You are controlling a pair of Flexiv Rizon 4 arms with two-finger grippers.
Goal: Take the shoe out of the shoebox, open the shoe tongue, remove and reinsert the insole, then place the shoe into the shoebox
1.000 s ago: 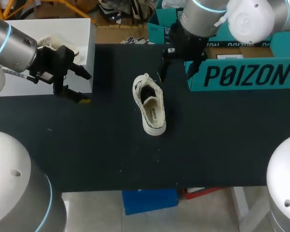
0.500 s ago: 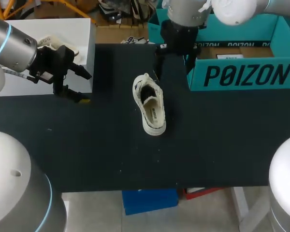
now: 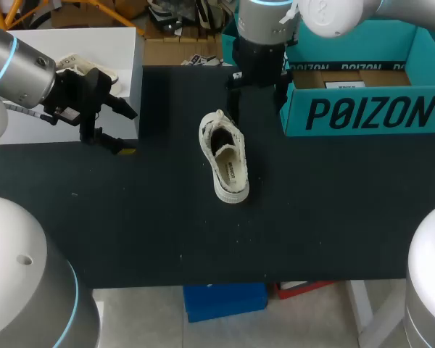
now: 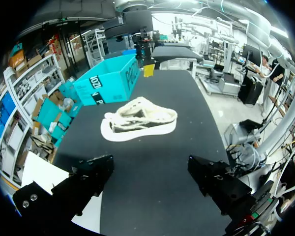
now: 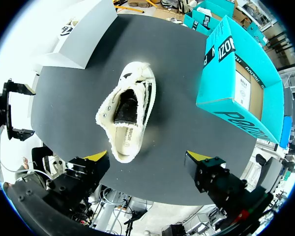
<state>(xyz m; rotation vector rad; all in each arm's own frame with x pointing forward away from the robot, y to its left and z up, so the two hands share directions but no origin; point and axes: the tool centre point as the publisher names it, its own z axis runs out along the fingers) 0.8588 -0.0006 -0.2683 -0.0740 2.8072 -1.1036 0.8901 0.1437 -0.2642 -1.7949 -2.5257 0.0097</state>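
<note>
The shoe (image 3: 225,156) is out of the box, resting on its sole on the black table (image 3: 130,217) with its opening facing up, which leaves the tongue and insole reachable from above. The teal shoebox (image 3: 362,112) stands beside the shoe to its right, probably kept near for the return. The right gripper (image 3: 256,101) hangs just past the shoe's far end, fingers spread wide and empty, apparently lining up on the tongue. The left gripper (image 3: 123,129) is well off to the shoe's left, also wide open and holding nothing. It points toward the shoe, likely ready to steady it.
</note>
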